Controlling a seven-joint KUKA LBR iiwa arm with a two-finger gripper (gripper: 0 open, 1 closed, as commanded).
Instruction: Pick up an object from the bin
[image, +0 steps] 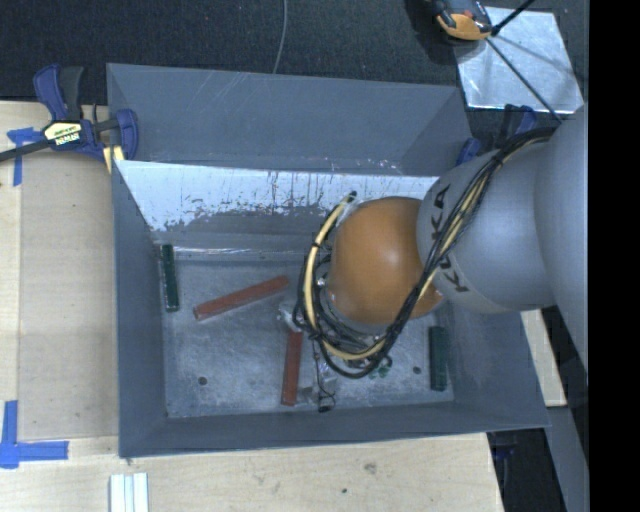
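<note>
Four sticks counted on floor of grey bin (300, 432), none lifted.

Nearest the front wall: pincer (323, 393), low over the floor, just right of the lower end of a red-brown stick (291, 367). Touching or just apart: cannot tell. Pincer opening hidden under wrist and looped cables (340, 352), so wide or narrow: cannot tell. Nothing seen held.

Step judged: approach, grasp not yet made. Next move judged to call for a small shift left to centre over the bar, a grip across its short side rather than along its length, then closing and a straight lift clear of the front wall. Risk: thin bar lying flat, liable to slide or swing down at one end if taken off-centre.

Stick itself: slim straight bar, red-brown, matt, set almost upright in the view with top leaning slightly right, mid-floor toward the front.

Right of the wrist, by the right wall and well apart: dark green stick (437, 358). Farther back: second red-brown stick (240, 298), slanted. Against the left wall: second dark green stick (170, 278). Over the middle: orange cover (372, 262) on arm (520, 230).
</note>
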